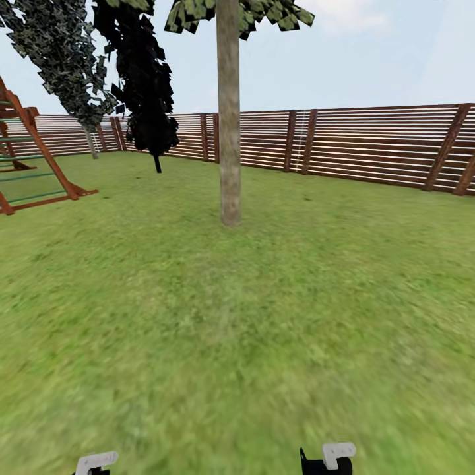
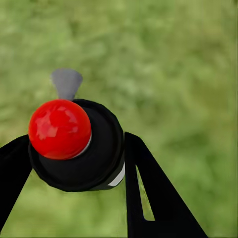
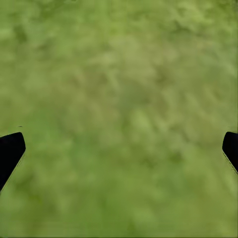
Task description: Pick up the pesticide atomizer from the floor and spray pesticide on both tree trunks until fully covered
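Left claw (image 2: 74, 168) grips the atomizer (image 2: 74, 146), fingers on both sides; right claw (image 3: 119, 153) is spread over grass (image 3: 119, 74). Upper centre of the head view: tree trunk (image 1: 229, 119), well ahead. Advise closing in squarely, nozzle facing the trunk.

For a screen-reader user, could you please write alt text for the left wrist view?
The left gripper holds the pesticide atomizer, a dark bottle seen end-on with its red top, between two black fingers. Blurred green grass lies behind.

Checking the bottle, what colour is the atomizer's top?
Red, on the pesticide atomizer; clearest in the left wrist view.
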### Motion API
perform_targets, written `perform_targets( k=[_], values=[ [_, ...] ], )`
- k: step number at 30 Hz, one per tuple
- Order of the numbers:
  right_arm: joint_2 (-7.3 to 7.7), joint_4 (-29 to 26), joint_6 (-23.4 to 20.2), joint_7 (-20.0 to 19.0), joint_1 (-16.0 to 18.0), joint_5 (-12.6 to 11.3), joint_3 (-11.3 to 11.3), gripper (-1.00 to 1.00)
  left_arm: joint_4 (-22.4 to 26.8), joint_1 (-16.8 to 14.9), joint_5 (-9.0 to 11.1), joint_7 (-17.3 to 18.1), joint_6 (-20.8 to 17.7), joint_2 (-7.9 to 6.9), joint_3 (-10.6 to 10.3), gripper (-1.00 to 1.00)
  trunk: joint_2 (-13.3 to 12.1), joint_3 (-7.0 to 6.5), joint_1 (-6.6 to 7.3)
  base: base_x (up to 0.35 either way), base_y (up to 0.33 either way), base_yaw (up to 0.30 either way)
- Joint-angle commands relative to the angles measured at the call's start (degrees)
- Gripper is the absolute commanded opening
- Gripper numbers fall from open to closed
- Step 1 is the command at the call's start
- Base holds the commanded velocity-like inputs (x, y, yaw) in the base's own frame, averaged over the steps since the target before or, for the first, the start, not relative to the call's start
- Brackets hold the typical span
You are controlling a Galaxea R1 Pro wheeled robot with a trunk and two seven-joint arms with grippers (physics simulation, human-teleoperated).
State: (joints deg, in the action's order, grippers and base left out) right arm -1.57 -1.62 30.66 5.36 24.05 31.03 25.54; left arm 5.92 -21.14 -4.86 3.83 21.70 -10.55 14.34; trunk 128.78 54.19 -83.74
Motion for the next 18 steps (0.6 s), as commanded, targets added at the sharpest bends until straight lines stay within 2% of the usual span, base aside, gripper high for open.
perform_targets(
  k=[1,18],
  values=[
    [-0.01,0.0,0.1,0.4,0.0,0.6,0.2,1.0,0.0,0.0,-0.5,0.2,0.2,0.0,0.5,-1.0,0.0,0.05,-0.03,0.342,0.0,0.0],
    [-0.01,0.0,0.1,0.4,0.0,0.6,0.2,1.0,0.0,0.0,-0.5,0.2,0.2,0.0,0.5,-1.0,0.0,0.05,-0.03,0.341,0.0,0.0]
  ],
)
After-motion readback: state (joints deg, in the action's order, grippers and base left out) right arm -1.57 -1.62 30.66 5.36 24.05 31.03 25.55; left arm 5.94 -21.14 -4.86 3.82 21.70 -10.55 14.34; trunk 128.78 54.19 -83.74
